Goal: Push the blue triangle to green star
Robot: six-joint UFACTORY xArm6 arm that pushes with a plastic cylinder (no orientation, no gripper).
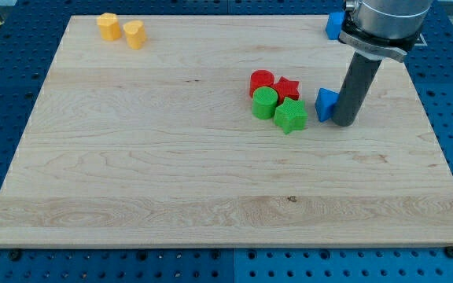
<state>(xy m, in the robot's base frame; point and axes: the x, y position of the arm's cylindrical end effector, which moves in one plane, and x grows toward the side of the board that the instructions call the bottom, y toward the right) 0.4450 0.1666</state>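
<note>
The blue triangle lies on the wooden board right of centre. The green star sits a short gap to its left, slightly lower. My tip is the lower end of the dark rod, touching the triangle's right side. The rod hides part of the triangle's right edge.
A green cylinder, a red cylinder and a red star cluster just left of and above the green star. Two yellow blocks stand at the top left. Another blue block sits at the top edge behind the arm.
</note>
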